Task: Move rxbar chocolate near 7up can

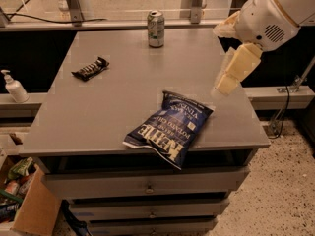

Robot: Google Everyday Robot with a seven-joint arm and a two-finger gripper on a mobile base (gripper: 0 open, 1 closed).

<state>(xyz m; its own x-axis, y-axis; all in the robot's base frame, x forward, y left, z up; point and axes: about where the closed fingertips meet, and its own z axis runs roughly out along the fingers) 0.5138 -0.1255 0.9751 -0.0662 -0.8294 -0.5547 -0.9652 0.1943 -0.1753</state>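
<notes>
The rxbar chocolate (90,68), a black wrapper with pale lettering, lies flat on the left part of the grey table (118,102). The 7up can (156,28) stands upright at the table's far edge, near the middle, well apart from the bar. My gripper (228,81) hangs from the white arm at the upper right, above the table's right side. It is far from the bar, right of the can, and holds nothing that I can see.
A large blue chip bag (170,128) lies at the table's front edge, partly overhanging. A white pump bottle (14,86) stands on a ledge to the left. A cardboard box (27,208) with litter sits on the floor at lower left. Drawers (147,186) are under the tabletop.
</notes>
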